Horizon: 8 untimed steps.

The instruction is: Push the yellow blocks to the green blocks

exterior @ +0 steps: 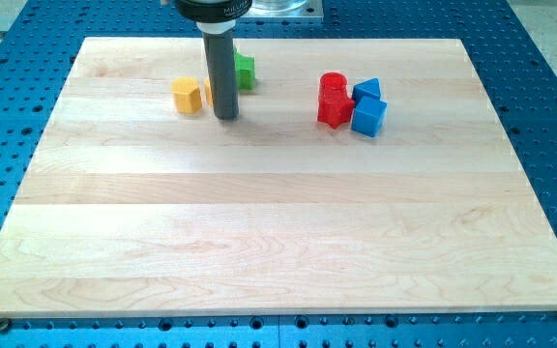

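Gripperless tip (225, 116) sits between yellow block (188, 96) and green block (245, 72) on worktop (278, 232); next: reposition left of yellow, push right.

Two clusters near the view's top, w/ my tip in the left one.

Left cluster: yellow block (189, 96) sits just left of my tip (225, 117); a 2nd yellow block (208, 91) is wedged btwn them, mostly hidden by the rod. Green block (247, 72) is behind-right of the rod, partly covered.
Right cluster, well apart: red cylinder (333, 85) behind another red block (334, 111), touching; blue wedge-like block (366, 91) behind blue cube (368, 116), both against the reds' right side.
All lie on the board (259, 242).
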Each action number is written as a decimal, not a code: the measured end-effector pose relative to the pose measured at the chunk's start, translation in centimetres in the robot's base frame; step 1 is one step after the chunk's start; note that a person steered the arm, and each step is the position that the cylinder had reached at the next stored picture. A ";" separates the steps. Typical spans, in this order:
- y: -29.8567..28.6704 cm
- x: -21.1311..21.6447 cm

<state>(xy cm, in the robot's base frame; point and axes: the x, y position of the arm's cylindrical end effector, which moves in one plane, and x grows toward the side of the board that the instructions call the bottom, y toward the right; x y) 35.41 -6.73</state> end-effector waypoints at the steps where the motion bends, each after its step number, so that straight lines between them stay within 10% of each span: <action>1: -1.1 0.0; 3: -8.4 1.7; 8: -5.6 -2.5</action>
<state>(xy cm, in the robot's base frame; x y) 32.96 -12.29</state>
